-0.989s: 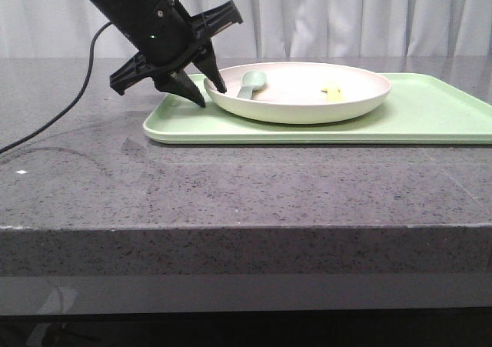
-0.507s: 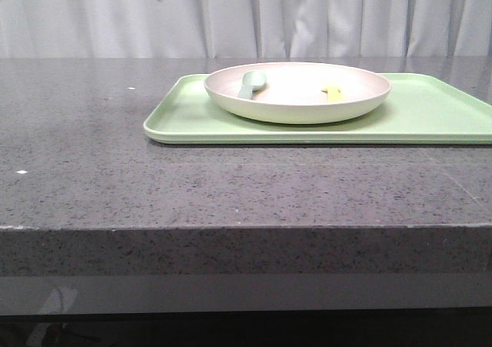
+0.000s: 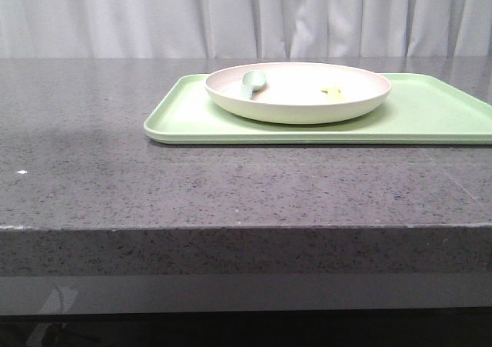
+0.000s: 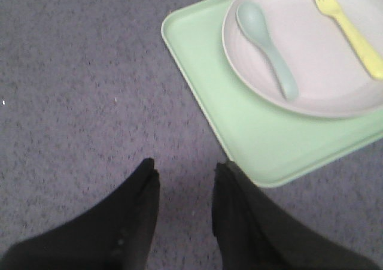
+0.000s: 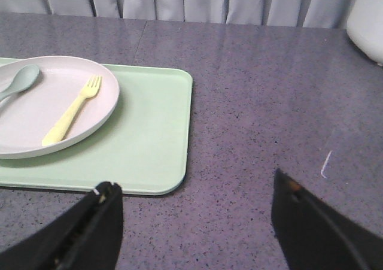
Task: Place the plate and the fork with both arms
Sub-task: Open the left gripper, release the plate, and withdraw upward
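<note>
The pinkish-cream plate [image 3: 298,93] sits on the left part of a light-green tray [image 3: 430,120]. In it lie the pale yellow fork [image 4: 350,29] and a grey-green spoon [image 4: 267,40]. The plate [image 5: 36,111] and fork [image 5: 72,111] also show in the right wrist view. My left gripper [image 4: 184,171] is open and empty, above bare table beside the tray's corner [image 4: 251,144]. My right gripper [image 5: 194,189] is wide open and empty, over the table past the tray's right end [image 5: 155,156]. Neither gripper shows in the front view.
The grey speckled table [image 3: 154,185] stretches round the tray. A white curtain [image 3: 246,16] hangs behind. A white object [image 5: 368,18] stands at the far corner in the right wrist view. A small white mark [image 5: 325,164] lies on the table.
My left arm stood by the plate's left rim one second ago, then rose up out of the front view. The plate, fork, spoon and tray have not moved.
</note>
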`<state>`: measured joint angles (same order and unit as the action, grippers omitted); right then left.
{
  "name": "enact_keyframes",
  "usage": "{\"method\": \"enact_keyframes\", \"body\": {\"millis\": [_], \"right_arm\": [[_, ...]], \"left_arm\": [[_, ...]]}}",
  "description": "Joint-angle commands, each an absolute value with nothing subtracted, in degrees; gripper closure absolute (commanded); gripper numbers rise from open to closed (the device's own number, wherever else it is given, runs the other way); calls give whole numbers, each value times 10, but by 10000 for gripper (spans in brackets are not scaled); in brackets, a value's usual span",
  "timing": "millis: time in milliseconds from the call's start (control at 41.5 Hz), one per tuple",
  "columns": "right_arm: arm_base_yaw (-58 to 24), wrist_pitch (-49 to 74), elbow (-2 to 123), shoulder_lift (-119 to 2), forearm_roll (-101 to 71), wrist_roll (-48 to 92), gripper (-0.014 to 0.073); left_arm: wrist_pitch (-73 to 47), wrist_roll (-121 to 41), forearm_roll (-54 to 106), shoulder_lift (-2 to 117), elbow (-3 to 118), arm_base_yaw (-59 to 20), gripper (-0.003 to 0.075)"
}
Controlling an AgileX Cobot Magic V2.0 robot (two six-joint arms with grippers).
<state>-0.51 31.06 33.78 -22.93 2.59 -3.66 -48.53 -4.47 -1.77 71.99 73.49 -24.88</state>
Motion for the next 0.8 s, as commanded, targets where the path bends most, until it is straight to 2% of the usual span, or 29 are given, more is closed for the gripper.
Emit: {"method": "enact_keyframes", "body": {"millis": [0, 145, 289, 531, 772], "right_arm": [[-3, 268, 357, -238, 35, -32, 53], [-3, 275, 356, -238, 17, -32, 53], [-15, 300, 359, -251, -11, -31, 53], [-105, 399, 402, -323, -51, 34, 53], [-202, 417, 445, -390, -73, 51, 53]], "left_arm": [[-438, -67, 6, 653, 686, -254, 512], [-382, -132, 78, 564, 590, -254, 512], [-378, -132, 94, 483, 524, -254, 512], [-379, -132, 94, 386, 463, -254, 512], [-388, -132, 94, 374, 461, -254, 512]]}}
